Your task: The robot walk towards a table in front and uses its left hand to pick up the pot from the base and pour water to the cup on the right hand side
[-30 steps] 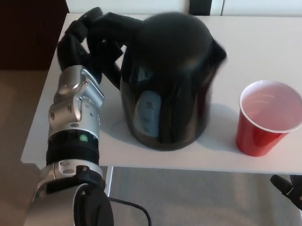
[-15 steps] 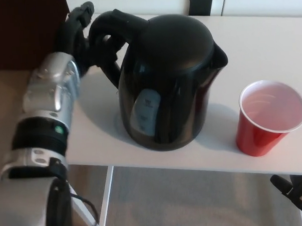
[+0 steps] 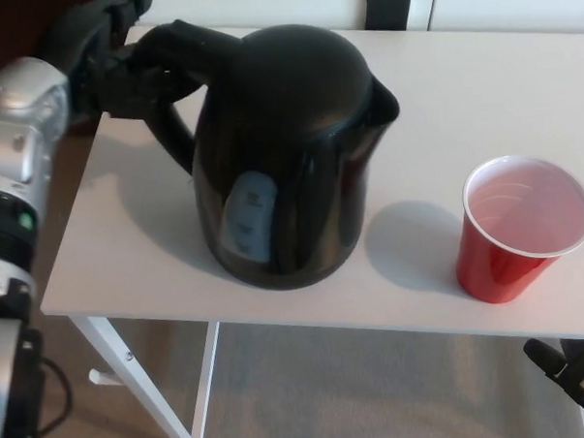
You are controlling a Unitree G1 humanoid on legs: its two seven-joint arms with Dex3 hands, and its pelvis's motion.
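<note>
The left hand (image 3: pixel 120 62) is open at the handle of the upright pot (image 3: pixel 280 161); its spout points right toward the red cup (image 3: pixel 520 230) on the bench (image 3: pixel 480 85).

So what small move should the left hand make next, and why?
Probably draw the open hand left, off the handle, leaving the kettle on the table. The left hand is open at the kettle's handle, and the spout is left of the cup, not above it.
</note>
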